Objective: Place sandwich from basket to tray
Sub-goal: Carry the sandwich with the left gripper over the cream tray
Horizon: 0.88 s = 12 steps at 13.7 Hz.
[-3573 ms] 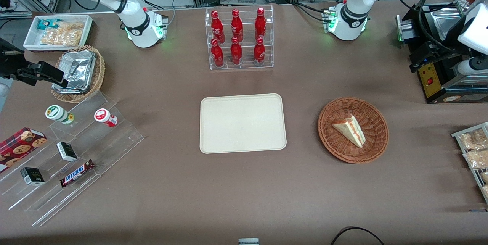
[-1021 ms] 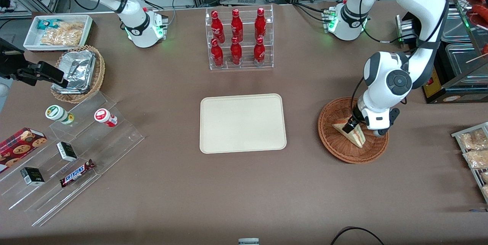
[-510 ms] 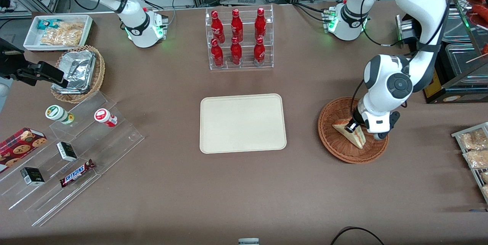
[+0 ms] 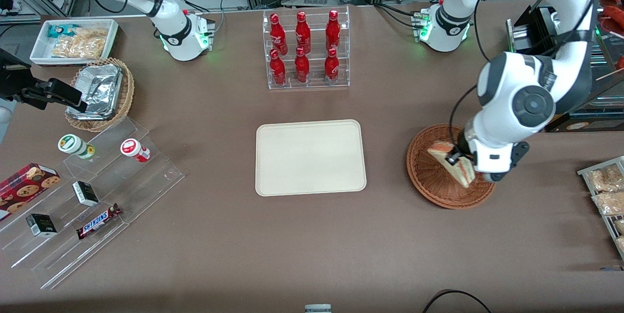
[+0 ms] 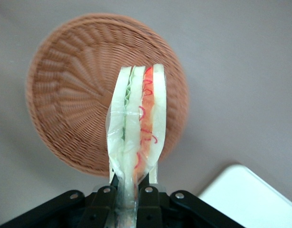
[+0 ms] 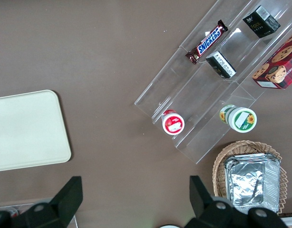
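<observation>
My gripper (image 4: 456, 158) (image 5: 132, 183) is shut on the sandwich (image 4: 451, 161) (image 5: 136, 128), a clear-wrapped wedge of white bread with red and pale green layers. The wedge hangs lifted above the round reddish-brown basket (image 4: 434, 186) (image 5: 70, 95), which holds nothing else. The cream-beige tray (image 4: 310, 157) (image 5: 250, 199) (image 6: 27, 130) lies flat at the table's middle, bare, toward the parked arm's end from the basket.
A clear rack of red bottles (image 4: 306, 48) stands farther from the front camera than the tray. Clear stepped shelves with snacks (image 4: 83, 196), a tan basket of foil containers (image 4: 100, 92) and a white bin (image 4: 73, 40) lie toward the parked arm's end. Packets on a rack (image 4: 607, 196) sit beside the basket.
The gripper came down onto the sandwich in the basket, closed on it, and has now risen with it, so the wedge is off the basket floor.
</observation>
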Motion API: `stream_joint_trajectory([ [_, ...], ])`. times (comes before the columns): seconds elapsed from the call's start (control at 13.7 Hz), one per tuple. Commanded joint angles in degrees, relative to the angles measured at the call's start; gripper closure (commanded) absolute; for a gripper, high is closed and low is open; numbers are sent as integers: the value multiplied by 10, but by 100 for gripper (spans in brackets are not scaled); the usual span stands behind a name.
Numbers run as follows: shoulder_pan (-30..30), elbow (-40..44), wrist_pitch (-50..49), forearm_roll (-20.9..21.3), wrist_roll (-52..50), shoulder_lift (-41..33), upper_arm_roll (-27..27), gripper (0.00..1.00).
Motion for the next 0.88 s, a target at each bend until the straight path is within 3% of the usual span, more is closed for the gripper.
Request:
stream_joint_trajectory([
  [0.0,-64,33,-11,2,-9,22,2,96],
  [0.29,-165,97,-3,8,2,105,2,96],
  [0.44,-215,132,46,11,-7,158,2,95],
  [0.8,-272,141,155,10,-18,221,2,93],
])
